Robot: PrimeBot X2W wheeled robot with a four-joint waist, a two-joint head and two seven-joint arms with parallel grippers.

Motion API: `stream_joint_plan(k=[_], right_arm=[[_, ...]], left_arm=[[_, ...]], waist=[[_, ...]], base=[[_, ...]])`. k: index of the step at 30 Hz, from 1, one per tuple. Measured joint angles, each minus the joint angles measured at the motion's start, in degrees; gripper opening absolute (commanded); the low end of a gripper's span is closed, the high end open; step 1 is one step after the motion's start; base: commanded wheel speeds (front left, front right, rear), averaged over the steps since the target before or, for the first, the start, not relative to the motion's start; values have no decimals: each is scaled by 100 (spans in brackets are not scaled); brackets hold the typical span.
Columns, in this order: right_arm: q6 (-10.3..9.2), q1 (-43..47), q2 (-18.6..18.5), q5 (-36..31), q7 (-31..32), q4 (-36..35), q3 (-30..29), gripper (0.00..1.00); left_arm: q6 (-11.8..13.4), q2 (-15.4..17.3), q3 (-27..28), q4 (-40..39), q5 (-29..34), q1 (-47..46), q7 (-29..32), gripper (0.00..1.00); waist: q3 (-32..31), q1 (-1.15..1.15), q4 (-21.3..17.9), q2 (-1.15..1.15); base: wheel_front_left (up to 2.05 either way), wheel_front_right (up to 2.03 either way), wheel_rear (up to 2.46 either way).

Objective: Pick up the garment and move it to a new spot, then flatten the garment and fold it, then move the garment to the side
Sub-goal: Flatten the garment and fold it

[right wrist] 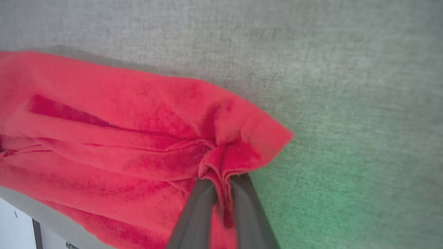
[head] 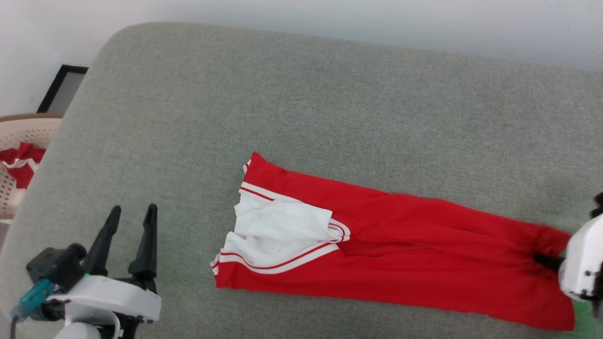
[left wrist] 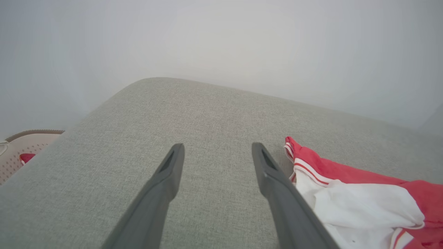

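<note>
grey padded surface against a pale wall. garment lies on it as a long folded strip, white sleeve on top at its left end. right gripper pinches a bunched fold at the right end. left gripper spread wide, empty, left of the garment.

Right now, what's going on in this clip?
The robot looks partway through folding a red jersey, which lies as a long narrow strip on the grey padded surface, with a white sleeve folded over its left end. The right end effector is shut on bunched red fabric at the strip's right end. The left end effector is open near the sleeve end, holding nothing. A pale basket off the left edge holds more red cloth.
</note>
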Motion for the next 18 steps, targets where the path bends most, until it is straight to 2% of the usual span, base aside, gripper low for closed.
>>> stream_joint_plan(k=[5,12,15,18], right_arm=[[-1,-63,-367,-260,-149,201,-388,0],[-2,-236,-896,-730,-489,750,-826,0],[-2,-353,-927,-750,-497,851,-790,0],[-2,-413,-818,-468,-419,694,-655,0]], left_arm=[[-237,-183,344,54,225,125,0,100],[-446,-337,643,108,470,210,0,100],[-501,-374,704,133,534,213,0,100],[-550,-416,772,168,556,240,0,100]], waist=[[-18,0,-78,0],[-32,0,-193,0],[-42,0,-255,0],[-63,0,-319,0]], base=[[0,0,0],[0,0,0],[0,0,0],[0,0,0]])
